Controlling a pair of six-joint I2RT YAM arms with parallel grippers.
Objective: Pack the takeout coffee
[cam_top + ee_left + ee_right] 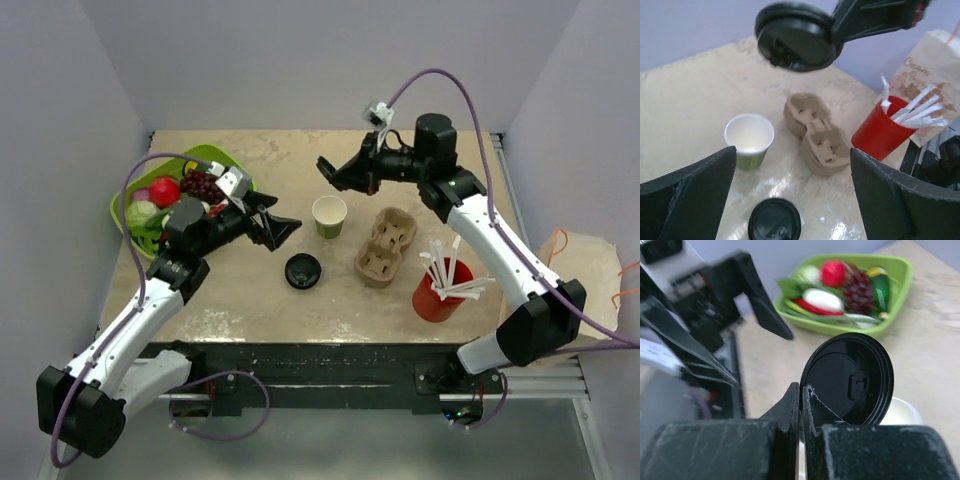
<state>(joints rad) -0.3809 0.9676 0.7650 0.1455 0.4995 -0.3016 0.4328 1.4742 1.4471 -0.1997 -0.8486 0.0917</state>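
Observation:
The green paper cup [329,216] stands open and lidless on the table, its cream inside showing; it also shows in the left wrist view [749,140]. My right gripper [337,174] is shut on the edge of a black lid [847,379] and holds it in the air behind and left of the cup, above it in the left wrist view [796,37]. A sliver of the cup's rim [901,412] shows below the lid. My left gripper [283,230] is open and empty, left of the cup, jaws wide apart [792,152].
A second loose black lid [302,271] lies in front of the cup. A brown cardboard cup carrier [385,245] lies right of the cup. A red cup with white straws [440,290] stands at the front right. A green basket [222,158] of fruit sits far left. A paper bag [575,270] stands off the right edge.

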